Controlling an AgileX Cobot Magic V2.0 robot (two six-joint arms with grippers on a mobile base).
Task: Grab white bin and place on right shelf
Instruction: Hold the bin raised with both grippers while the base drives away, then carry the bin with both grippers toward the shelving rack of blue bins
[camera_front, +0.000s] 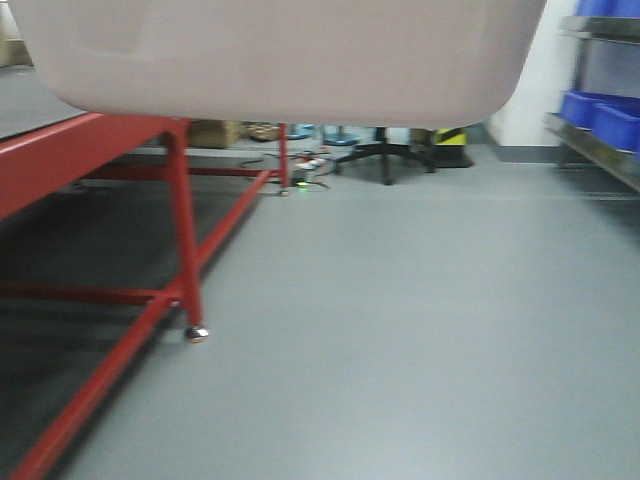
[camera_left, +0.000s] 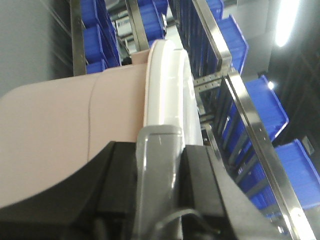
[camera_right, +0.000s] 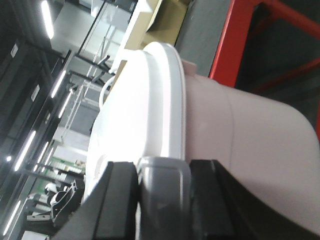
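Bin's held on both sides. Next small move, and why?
Probably turn slightly right. The white bin hangs clear of the floor, the left gripper and right gripper each clamped on a grey handle, but the right shelf sits only at the front view's right edge, while the red rack is alongside on the left.

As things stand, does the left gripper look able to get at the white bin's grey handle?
Probably yes: the left gripper is clamped on the grey handle of the white bin; nothing blocks it.

left hand (camera_left: 159, 155) apparently gripping white bin (camera_left: 55, 145), blue bins (camera_left: 270, 102) behind
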